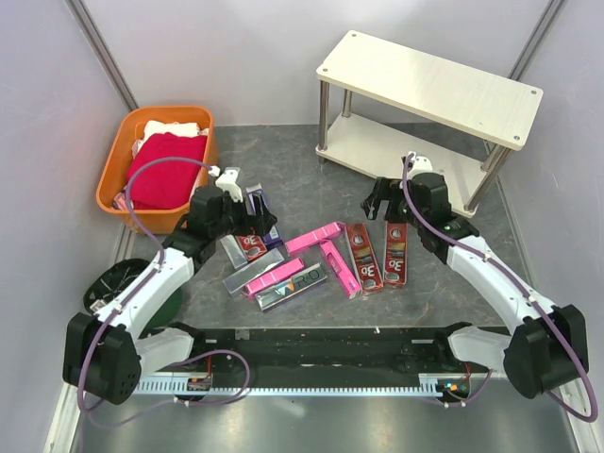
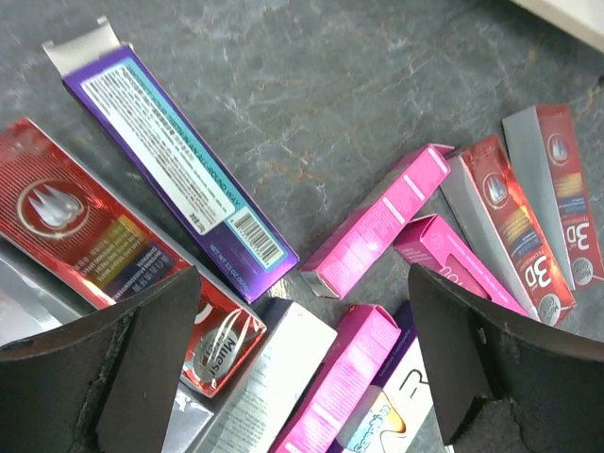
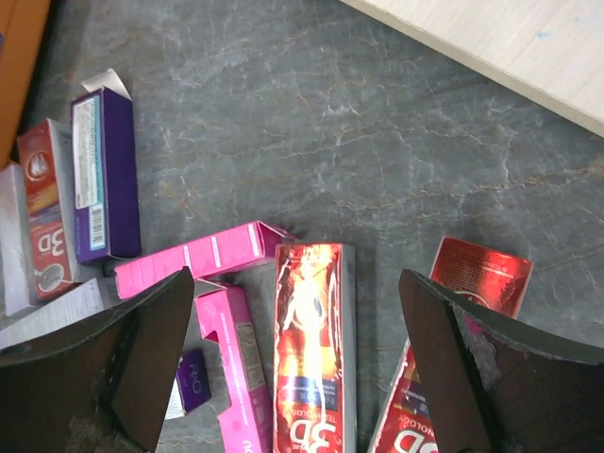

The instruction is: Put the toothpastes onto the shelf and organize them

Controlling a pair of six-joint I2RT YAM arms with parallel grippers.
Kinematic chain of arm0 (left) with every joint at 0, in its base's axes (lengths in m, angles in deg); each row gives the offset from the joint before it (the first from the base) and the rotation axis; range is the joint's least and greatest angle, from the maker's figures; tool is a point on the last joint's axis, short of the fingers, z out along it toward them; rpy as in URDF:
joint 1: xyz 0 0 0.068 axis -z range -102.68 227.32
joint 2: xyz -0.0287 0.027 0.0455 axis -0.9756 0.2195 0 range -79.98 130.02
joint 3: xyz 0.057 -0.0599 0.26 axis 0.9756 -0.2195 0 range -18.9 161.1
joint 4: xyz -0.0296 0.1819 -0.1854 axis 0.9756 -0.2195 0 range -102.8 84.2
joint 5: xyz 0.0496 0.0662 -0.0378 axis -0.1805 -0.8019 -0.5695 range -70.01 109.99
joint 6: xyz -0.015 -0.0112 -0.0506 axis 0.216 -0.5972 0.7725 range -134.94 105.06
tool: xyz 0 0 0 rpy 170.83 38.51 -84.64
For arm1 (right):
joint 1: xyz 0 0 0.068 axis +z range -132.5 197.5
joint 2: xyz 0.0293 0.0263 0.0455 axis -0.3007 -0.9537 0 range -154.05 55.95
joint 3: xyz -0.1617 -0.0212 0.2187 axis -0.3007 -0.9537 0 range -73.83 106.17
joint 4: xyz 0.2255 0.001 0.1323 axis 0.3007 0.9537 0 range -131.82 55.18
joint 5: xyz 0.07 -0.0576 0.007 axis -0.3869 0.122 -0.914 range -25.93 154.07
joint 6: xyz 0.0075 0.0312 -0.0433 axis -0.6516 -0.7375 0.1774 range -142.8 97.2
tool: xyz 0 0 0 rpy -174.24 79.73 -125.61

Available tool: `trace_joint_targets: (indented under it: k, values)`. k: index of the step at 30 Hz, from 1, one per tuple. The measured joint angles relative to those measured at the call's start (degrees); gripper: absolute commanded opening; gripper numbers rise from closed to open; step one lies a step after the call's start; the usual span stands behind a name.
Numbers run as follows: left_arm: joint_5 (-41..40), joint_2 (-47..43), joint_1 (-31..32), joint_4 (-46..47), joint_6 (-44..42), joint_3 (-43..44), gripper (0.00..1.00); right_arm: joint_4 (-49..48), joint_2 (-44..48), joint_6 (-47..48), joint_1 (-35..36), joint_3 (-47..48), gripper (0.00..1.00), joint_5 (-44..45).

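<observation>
Several toothpastes lie scattered flat on the grey tabletop: pink cartons [image 1: 314,237], three dark red ones [image 1: 362,255] [image 1: 397,253], and a silver-grey one [image 1: 247,271]. The cream two-tier shelf [image 1: 429,85] stands at the back right with both boards bare. My left gripper [image 1: 253,219] hovers open over the left end of the pile, above a pink carton [image 2: 340,377] and a silver-grey one [image 2: 255,396]; a purple carton [image 2: 175,170] lies beyond. My right gripper [image 1: 389,203] hangs open above a dark red carton [image 3: 311,349], with another red carton [image 3: 481,274] beside it. Neither gripper holds anything.
An orange basket [image 1: 113,179] holding red and white cloths sits at the back left. A dark round object [image 1: 118,283] lies at the table's left edge. Grey walls close in both sides. The shelf's lower board [image 3: 510,42] lies just beyond my right gripper.
</observation>
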Motion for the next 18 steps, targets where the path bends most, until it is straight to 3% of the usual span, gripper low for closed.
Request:
trace_joint_targets:
  k: [6,13,18]
  values:
    - [0.4,2.5,0.0,-2.3,0.9,2.6,0.98,4.6,0.4,1.5,3.5,0.2,0.98,2.9]
    - [8.2,6.6,0.2,-3.9,0.2,6.6,1.00,7.0,-0.3,1.8,7.1,0.2,0.98,3.4]
    - [9.1,11.7,3.3,-5.9,-1.5,11.0,1.00,7.3,-0.5,1.7,7.3,0.5,0.98,3.4]
